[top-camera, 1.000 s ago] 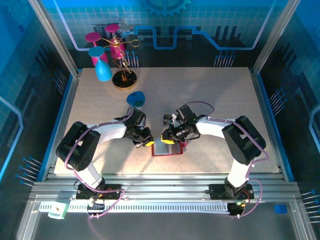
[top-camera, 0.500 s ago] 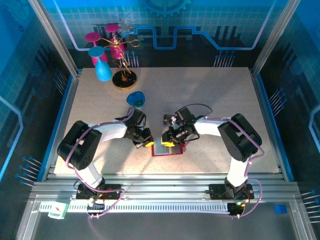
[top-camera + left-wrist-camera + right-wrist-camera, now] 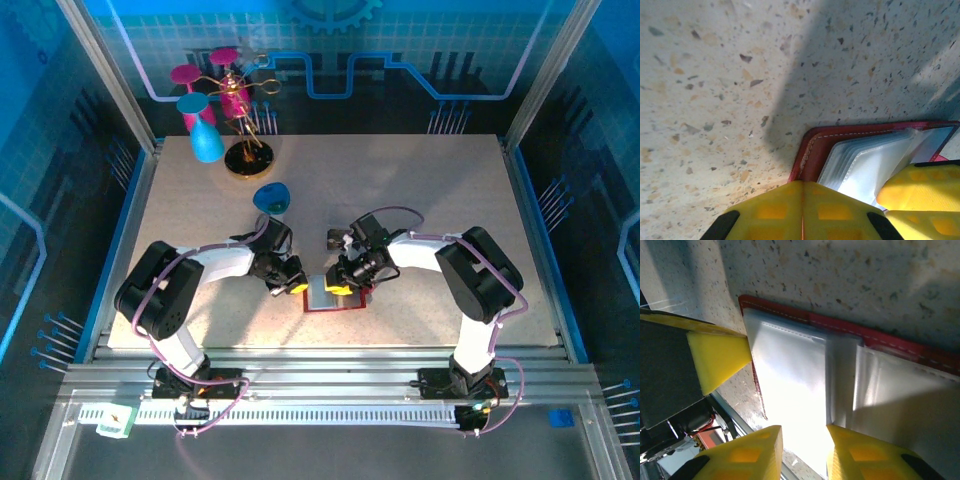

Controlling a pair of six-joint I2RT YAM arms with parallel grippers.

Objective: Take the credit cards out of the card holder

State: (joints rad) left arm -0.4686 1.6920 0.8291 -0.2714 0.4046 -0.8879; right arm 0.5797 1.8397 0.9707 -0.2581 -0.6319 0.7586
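Card holder (image 3: 330,299) lying open on the table (image 3: 420,200) near its front edge, clear sleeves (image 3: 790,365) up (no credit cards out yet). Left gripper (image 3: 802,200), closed and empty, rests at its left edge. Right gripper (image 3: 802,435) has edged closer with its jaws slightly wider, gripping nothing, and is likely readying a pinch.

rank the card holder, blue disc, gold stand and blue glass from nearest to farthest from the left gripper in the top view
From the left gripper:
1. card holder: right at its fingertips, to its right.
2. blue disc: mid-table, farther back.
3. gold stand: far left part of the table.
4. blue glass: far left corner, beside the stand.
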